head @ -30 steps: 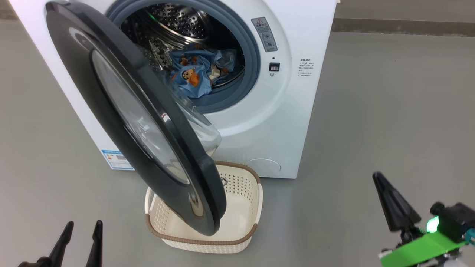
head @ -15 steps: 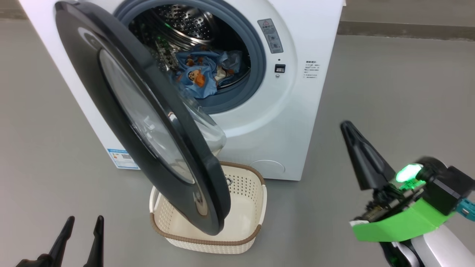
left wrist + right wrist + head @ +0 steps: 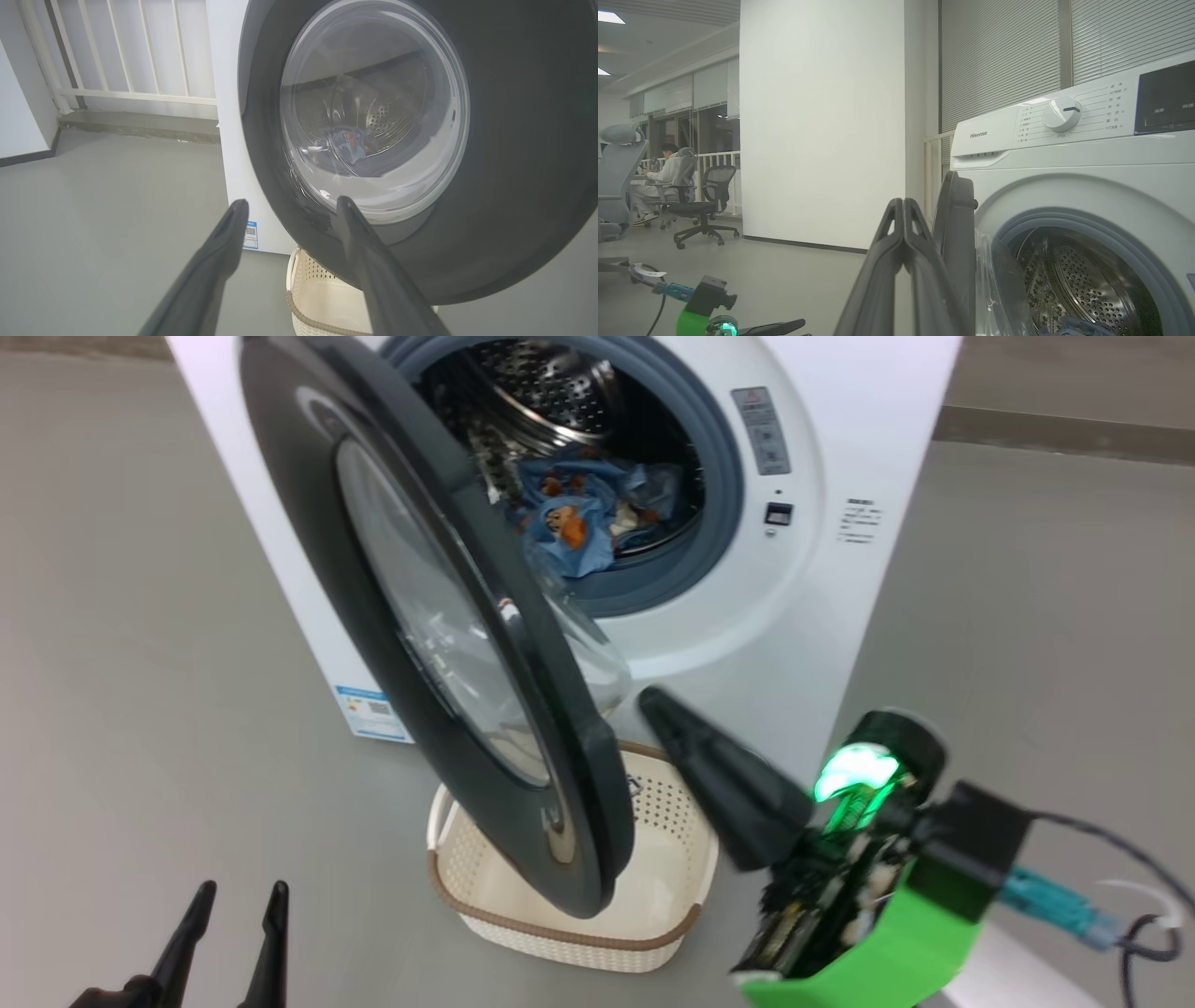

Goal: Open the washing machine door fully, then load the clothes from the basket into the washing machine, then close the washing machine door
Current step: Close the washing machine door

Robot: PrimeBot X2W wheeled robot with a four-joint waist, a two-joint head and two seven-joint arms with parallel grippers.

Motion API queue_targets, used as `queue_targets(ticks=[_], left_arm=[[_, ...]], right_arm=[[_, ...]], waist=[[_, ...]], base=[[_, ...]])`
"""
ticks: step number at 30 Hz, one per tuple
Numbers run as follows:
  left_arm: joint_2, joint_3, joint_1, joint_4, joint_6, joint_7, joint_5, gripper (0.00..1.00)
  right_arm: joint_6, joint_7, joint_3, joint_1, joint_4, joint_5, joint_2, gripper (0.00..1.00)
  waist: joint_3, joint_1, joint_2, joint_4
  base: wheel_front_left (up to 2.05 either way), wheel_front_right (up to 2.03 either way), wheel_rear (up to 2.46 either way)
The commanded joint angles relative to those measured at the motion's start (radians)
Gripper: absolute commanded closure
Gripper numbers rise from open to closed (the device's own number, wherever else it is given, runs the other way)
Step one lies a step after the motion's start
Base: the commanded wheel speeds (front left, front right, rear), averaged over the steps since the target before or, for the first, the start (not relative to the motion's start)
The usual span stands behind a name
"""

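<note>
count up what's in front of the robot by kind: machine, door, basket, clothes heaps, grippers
washing machine: 1
washing machine door: 1
basket: 1
clothes heap, inside the machine: 1 (separate garments cannot be told apart)
grippers: 2, left gripper open, right gripper shut
total: 6

Washing machine door (image 3: 439,625): wide black rim glossy, reflective; centre bowl clear smooth glass.
Right gripper (image 3: 649,696): dark matt plastic.
Washing machine (image 3: 747,644) beyond right gripper: white casing, smooth, slight sheen.
Drum (image 3: 551,373): shiny perforated steel.
Gasket (image 3: 719,495): grey matt rubber.
Clothes (image 3: 569,527): soft crumpled cloth.
Basket (image 3: 560,933) just beside right gripper: cream perforated plastic, brown woven-look rim.
Floor (image 3: 140,709): grey, smooth, matt.
</note>
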Motion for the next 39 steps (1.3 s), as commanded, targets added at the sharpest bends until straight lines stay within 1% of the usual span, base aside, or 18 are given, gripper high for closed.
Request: queue_targets(ticks=[1,9,14,21,30,34,39], left_arm=[[0.010,0.031,-0.024,-0.022,0.000,-0.009,0.008,0.00],[-0.005,0.023,-0.027,-0.015,0.000,-0.009,0.005,0.00],[-0.011,0.023,-0.032,-0.014,0.000,-0.009,0.001,0.00],[-0.030,0.024,-0.049,-0.011,0.000,-0.009,0.003,0.00],[-0.048,0.029,-0.056,-0.011,0.000,-0.009,0.006,0.00],[-0.053,0.030,-0.060,-0.009,0.000,-0.009,0.006,0.00],[-0.057,0.026,-0.067,-0.005,0.000,-0.009,0.006,0.00]], right_arm=[[0.004,-0.008,0.043,-0.033,-0.012,0.021,0.017,1.00],[0.004,-0.008,0.172,-0.024,0.070,0.046,0.044,1.00],[0.004,-0.008,0.204,-0.015,0.120,0.059,0.046,1.00],[0.004,-0.008,0.252,-0.017,0.212,0.083,0.030,1.00],[0.004,-0.008,0.255,-0.008,0.314,0.107,0.026,1.00],[0.004,-0.008,0.254,-0.008,0.338,0.110,0.023,1.00],[0.004,-0.008,0.227,-0.001,0.368,0.110,0.023,1.00]], waist=[[0.003,0.0000,0.0000,0.034],[0.015,0.0000,0.0000,0.101],[0.031,0.0000,0.0000,0.123],[0.060,0.0000,0.0000,0.148],[0.083,0.0000,0.0000,0.158],[0.091,0.0000,0.0000,0.157],[0.097,0.0000,0.0000,0.153]], base=[[0.00,0.00,0.00],[0.00,0.00,0.00],[0.00,0.00,0.00],[0.00,0.00,0.00],[0.00,0.00,0.00],[0.00,0.00,0.00],[0.00,0.00,0.00]])
